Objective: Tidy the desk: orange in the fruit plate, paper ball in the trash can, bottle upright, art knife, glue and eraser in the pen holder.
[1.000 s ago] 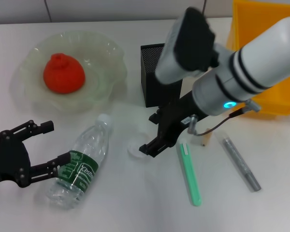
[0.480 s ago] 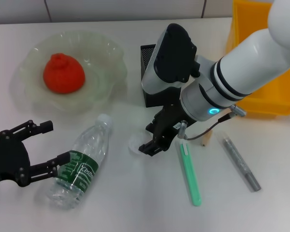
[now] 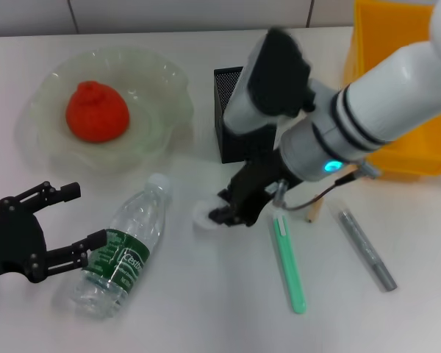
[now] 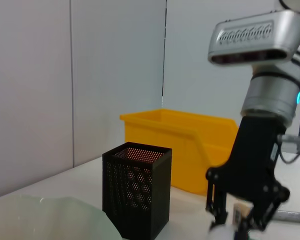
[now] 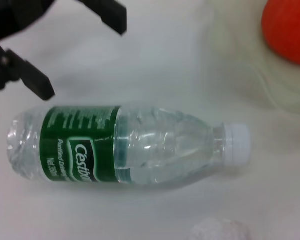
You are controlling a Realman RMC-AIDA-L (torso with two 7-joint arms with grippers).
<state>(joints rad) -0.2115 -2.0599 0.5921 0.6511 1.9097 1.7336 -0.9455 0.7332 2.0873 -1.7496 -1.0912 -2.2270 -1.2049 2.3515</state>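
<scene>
The orange (image 3: 95, 110) lies in the clear fruit plate (image 3: 165, 88). The bottle (image 3: 125, 250) lies on its side, cap toward the plate. My left gripper (image 3: 88, 215) is open beside the bottle's base, one finger above the label. My right gripper (image 3: 224, 215) is closing, low over the white paper ball (image 3: 199, 217), which sits at its fingertips. The left wrist view shows the right gripper (image 4: 237, 222) closing above the paper ball (image 4: 220, 233). The black mesh pen holder (image 3: 235, 110) stands behind. The green art knife (image 3: 288, 261) and the grey glue stick (image 3: 366, 250) lie to the right. The eraser is not clearly seen.
A yellow bin (image 3: 404, 88) stands at the back right. A small tan object (image 3: 312, 212) lies under the right arm's cable. In the right wrist view the bottle (image 5: 125, 150) lies below the left gripper (image 5: 82, 55).
My right gripper has moved slightly lower over the paper ball. The left arm and the bottle have not moved.
</scene>
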